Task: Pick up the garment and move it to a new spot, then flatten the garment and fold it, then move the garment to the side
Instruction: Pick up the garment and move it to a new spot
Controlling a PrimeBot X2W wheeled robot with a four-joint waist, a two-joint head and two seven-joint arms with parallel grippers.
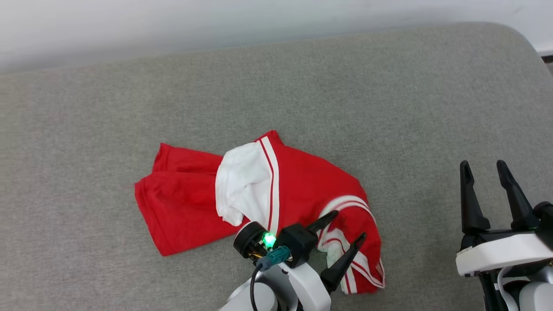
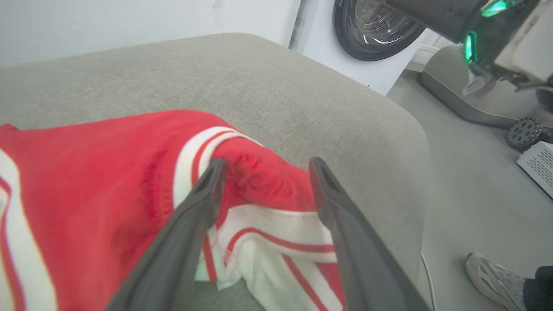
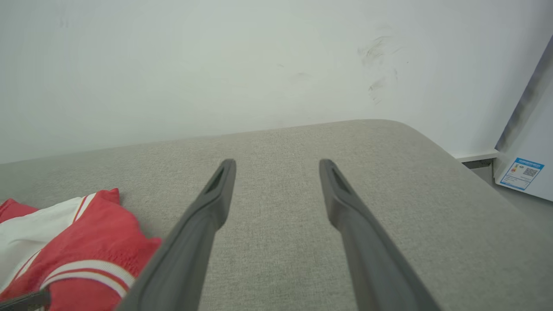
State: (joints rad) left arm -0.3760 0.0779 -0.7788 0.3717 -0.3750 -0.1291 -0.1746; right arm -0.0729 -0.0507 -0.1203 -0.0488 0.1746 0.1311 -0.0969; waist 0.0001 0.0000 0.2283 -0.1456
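The garment (image 1: 302, 181) is a red jersey with a white sleeve and white-and-red striped trim, lying crumpled on the grey cushion (image 1: 389, 108). My left gripper (image 1: 349, 224) hangs open just over its lower right part, near the striped trim. In the left wrist view a raised red fold of the garment (image 2: 108, 172) sits between the spread fingers of the left gripper (image 2: 266, 162), which do not pinch it. My right gripper (image 1: 483, 164) stands open to the right over bare cushion, well apart from the cloth. In the right wrist view the right gripper (image 3: 278, 162) holds nothing, and the garment (image 3: 95, 229) shows at the lower left.
A white wall (image 1: 216, 21) backs the cushion. The cushion's rounded right edge (image 2: 410, 129) drops to the floor, where a washing machine door (image 2: 371, 30), a white box (image 2: 538, 166) and a person's shoe (image 2: 492, 276) show.
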